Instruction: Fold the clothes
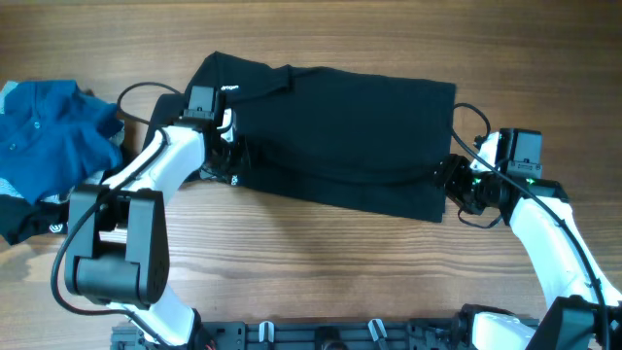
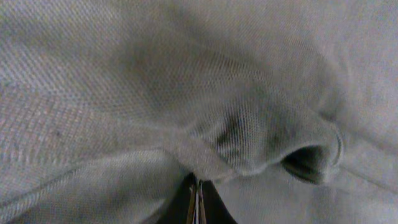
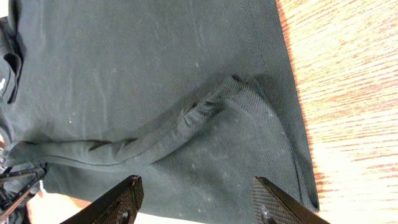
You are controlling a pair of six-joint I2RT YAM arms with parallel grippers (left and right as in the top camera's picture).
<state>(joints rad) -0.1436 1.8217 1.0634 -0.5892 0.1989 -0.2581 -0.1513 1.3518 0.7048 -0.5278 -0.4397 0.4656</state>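
Shirt: black, soft, light, limp; lies spread mid-table. Likely sags and creases, so best taken at the edges. Left gripper: jaws together, pinching a fold. Right gripper: jaws apart above the hem

Even bright light, soft shadows; left wrist view overexposes the shirt grey.
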